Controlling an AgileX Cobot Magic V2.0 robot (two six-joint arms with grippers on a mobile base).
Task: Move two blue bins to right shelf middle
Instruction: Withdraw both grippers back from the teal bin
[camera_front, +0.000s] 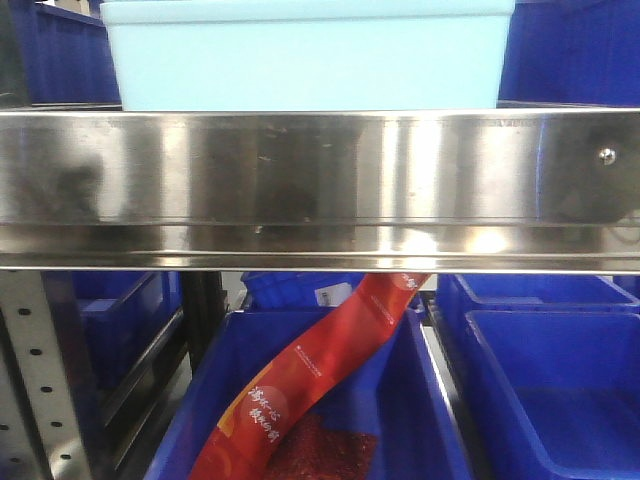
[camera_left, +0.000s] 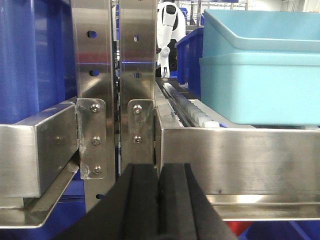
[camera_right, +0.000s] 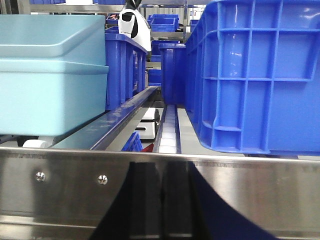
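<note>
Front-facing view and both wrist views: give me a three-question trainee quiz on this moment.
1. True or false: the pale blue bin sits on the tier above the stainless-steel front rail.
2. In the left wrist view, the left gripper is: A) open, B) shut with nothing between its pads, C) shut on a bin.
3. Fill in: the red packet lies in a dark ____ bin below the rail.

Key: 1 true; 2 B; 3 blue.

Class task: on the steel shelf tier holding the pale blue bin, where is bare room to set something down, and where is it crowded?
Free: the roller lane between the pale blue bin and the dark blue crate, narrow. Crowded: both flanks, where the bin and crate fill the tier behind the steel front rail.
</note>
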